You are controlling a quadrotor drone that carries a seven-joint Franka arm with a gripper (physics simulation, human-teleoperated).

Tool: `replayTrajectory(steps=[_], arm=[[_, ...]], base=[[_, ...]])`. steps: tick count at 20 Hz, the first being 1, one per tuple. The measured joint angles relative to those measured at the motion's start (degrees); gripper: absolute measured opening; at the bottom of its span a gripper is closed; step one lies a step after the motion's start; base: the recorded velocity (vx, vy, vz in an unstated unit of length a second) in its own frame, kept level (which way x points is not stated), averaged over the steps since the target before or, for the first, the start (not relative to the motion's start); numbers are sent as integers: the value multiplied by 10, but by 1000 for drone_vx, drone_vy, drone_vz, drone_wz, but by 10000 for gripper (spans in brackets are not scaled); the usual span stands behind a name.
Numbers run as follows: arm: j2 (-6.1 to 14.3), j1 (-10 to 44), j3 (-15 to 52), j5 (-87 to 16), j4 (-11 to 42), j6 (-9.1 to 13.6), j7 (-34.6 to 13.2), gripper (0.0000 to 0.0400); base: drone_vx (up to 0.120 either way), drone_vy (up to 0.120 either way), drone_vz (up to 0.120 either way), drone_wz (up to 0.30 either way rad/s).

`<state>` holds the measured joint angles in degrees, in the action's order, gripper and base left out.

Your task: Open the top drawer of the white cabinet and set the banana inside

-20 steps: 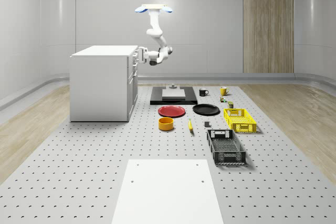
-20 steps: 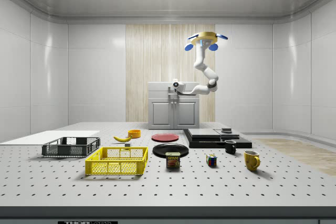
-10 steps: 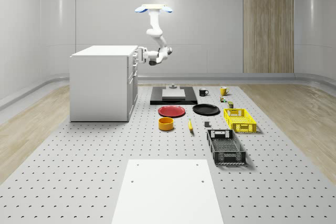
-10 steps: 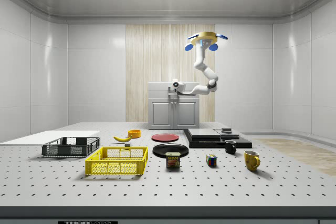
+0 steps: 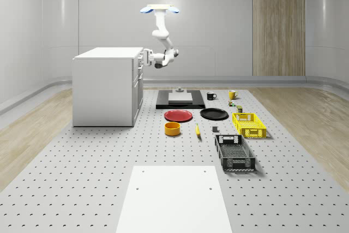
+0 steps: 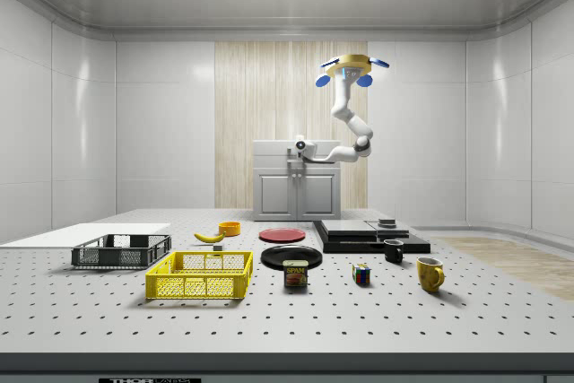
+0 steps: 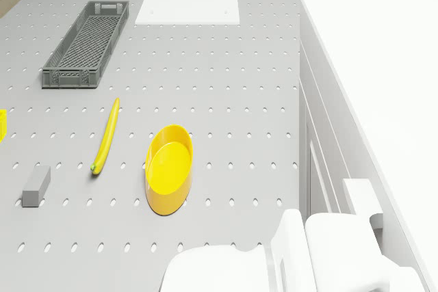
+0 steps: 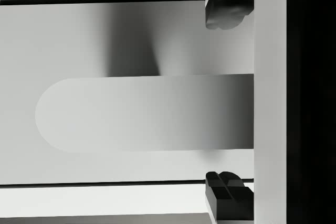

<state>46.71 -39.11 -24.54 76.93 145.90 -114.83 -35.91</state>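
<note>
The white cabinet [image 5: 103,85] stands at the whole-scene view's left, its drawers shut. The drone [image 5: 160,9] hovers high beside the cabinet's drawer side, over the floor. Its arm bends down to the top drawer, and my gripper [image 5: 145,57] is at the drawer front. In the wrist view my gripper [image 8: 228,100] is open, its dark fingertips [image 8: 228,9] on either side of the rounded drawer handle [image 8: 142,113] without touching it. The banana [image 5: 197,130] lies on the floor beside the yellow bowl [image 5: 172,129]; the drone view has the banana [image 7: 107,136] lying free.
A red plate [image 5: 178,115], a black plate [image 5: 214,114] and a black platform [image 5: 180,99] lie right of the cabinet. A yellow crate [image 5: 248,124] and a grey crate [image 5: 234,152] stand further right. A white sheet [image 5: 174,197] lies in front.
</note>
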Motion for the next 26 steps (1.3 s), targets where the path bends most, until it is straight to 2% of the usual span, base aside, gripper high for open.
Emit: replayTrajectory(steps=[12,14,15,17,21,26], arm=[[-5,8,-6,3,6,11,42,400],[-5,9,-5,4,6,12,45,284],[-6,10,-5,4,6,13,45,244],[-6,12,-4,5,6,14,47,190],[-8,15,-2,6,6,17,49,136],[-6,22,-5,1,7,24,46,123]], base=[[0,0,0,0],[0,0,0,0],[0,0,0,0],[0,0,0,0],[0,0,0,0],[0,0,0,0]])
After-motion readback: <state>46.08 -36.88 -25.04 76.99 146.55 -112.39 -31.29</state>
